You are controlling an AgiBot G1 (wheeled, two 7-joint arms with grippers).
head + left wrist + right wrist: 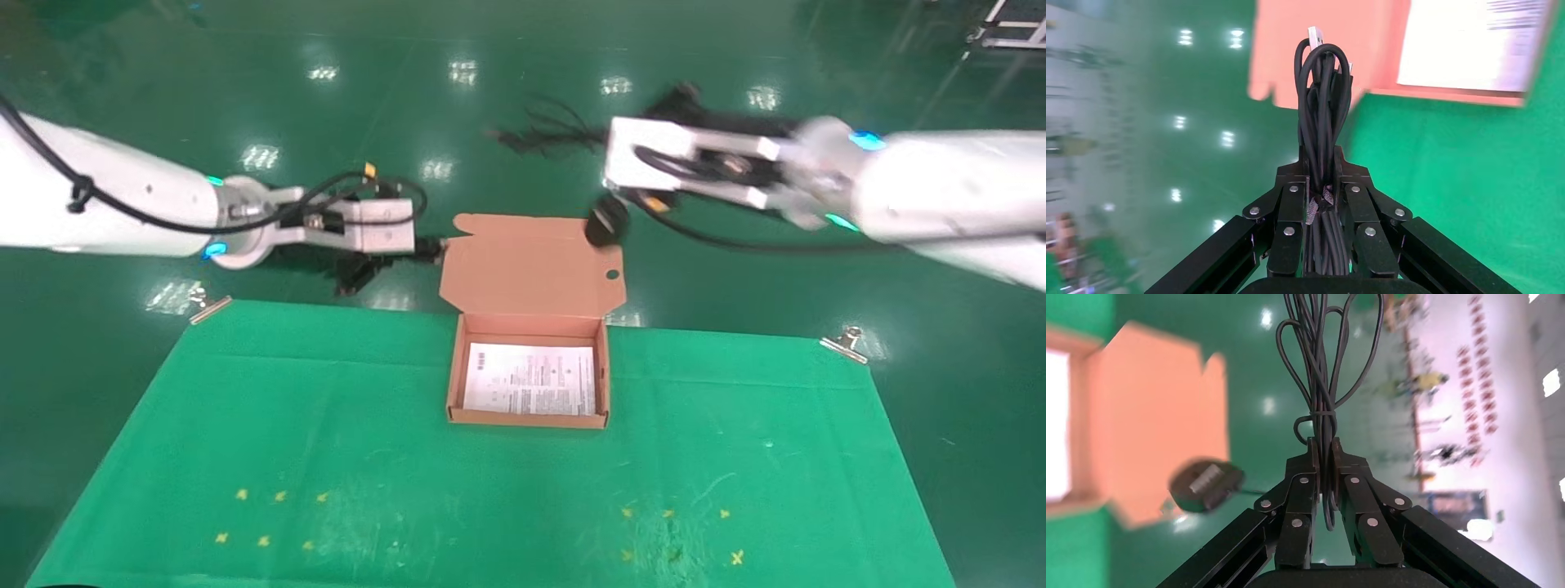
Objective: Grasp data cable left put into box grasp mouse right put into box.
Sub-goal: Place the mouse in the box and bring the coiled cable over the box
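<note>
Black data cable (1322, 122) clamped in left gripper (1322, 184); right gripper (1322, 459) pinches mouse (1206, 485) cord

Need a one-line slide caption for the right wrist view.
Right hand pinches the mouse's bundled cord, the mouse dangling beside the open box's flap.

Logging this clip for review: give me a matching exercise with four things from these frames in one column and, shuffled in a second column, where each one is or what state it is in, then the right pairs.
Things:
1. data cable
2. mouse
3. box
4. mouse cord

States:
A. open on the green mat, printed sheet inside
B. bundled, clamped in the left gripper
C. pinched in the right gripper
D. hanging in the air near the lid flap

Pairs: 1-B, 2-D, 3-A, 4-C
</note>
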